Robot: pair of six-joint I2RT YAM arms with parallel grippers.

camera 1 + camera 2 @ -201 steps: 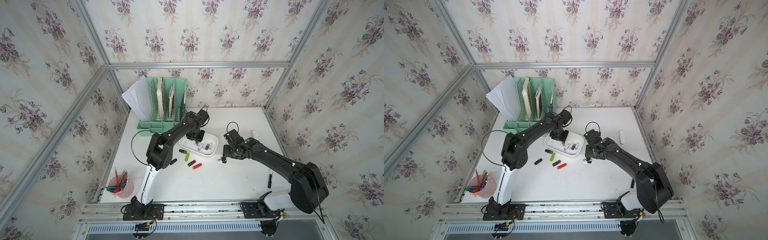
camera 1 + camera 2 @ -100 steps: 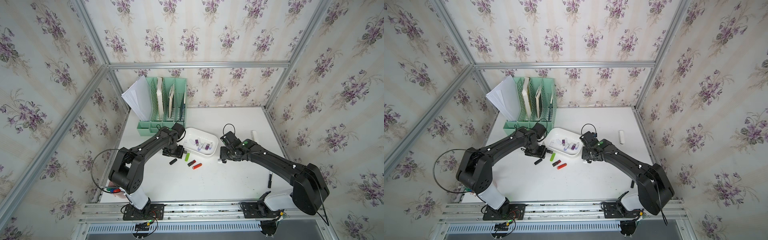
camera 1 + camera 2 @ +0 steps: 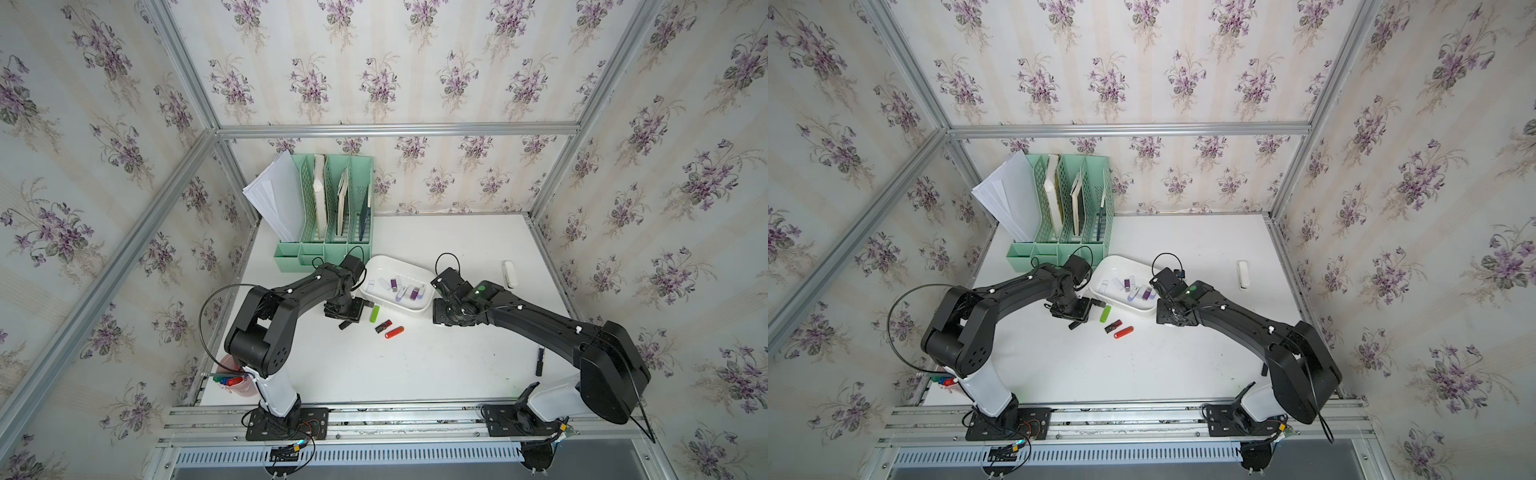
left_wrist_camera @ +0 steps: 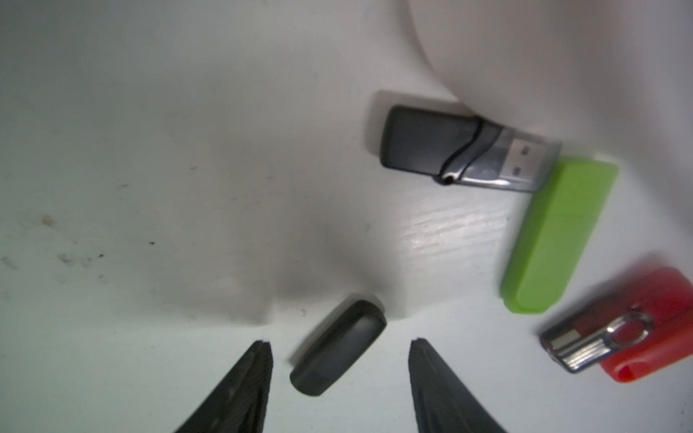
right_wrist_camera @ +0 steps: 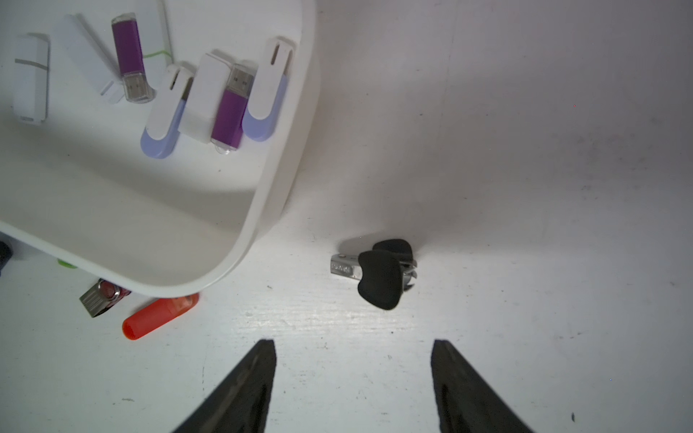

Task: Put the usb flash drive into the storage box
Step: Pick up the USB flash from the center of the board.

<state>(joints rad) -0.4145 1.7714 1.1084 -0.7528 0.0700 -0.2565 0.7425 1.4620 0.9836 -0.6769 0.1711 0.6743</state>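
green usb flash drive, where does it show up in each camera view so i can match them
A top view: green flash drive on the table, just in front of the storage box.
A top view: same spot, before the box.
Left wrist: in full, beside the black drive with its plug bare.
Right wrist: only a green sliver past the box's rim.
Shared landmark: the white storage box, in all four.
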